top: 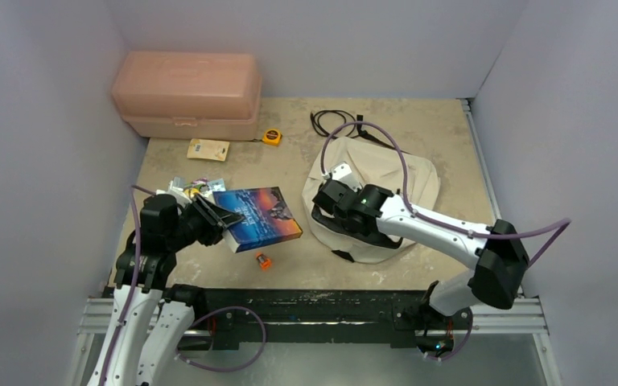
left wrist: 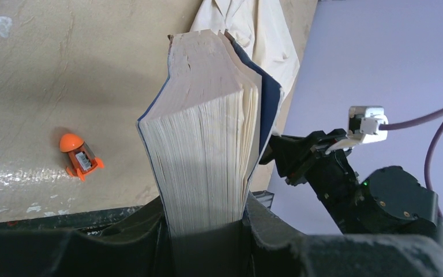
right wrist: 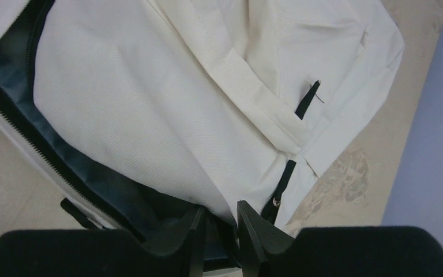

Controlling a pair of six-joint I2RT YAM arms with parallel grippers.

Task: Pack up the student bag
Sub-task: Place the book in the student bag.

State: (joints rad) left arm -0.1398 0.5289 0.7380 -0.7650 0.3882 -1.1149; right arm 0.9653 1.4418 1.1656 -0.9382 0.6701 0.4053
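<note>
Far left, against the back wall, you have the pink plastic box (top: 187,95), with a yellow packet (top: 208,149) on the table just in front of it. A small heap of bits (top: 187,190) lies nearer to you.

Your left gripper (left wrist: 207,226) is clamped on a thick blue-covered book (top: 259,217). Its fingers grip the book's near left end, and the left wrist view shows the page block standing up between them. The book is tilted, and you cannot tell whether its right end rests on the table.

Just near of the book lies a small orange toy (top: 263,260), apart from it. A yellow tape measure (top: 272,137) sits far off, beside the box's right corner.

Right of centre the student bag (top: 386,173) lies flat on the table, with a black cord (top: 331,122) beyond it. Your right gripper (right wrist: 219,234) is over the bag's left side. Its fingers (right wrist: 251,236) are drawn narrow on the cream fabric edge at the open zip, where black lining shows.
</note>
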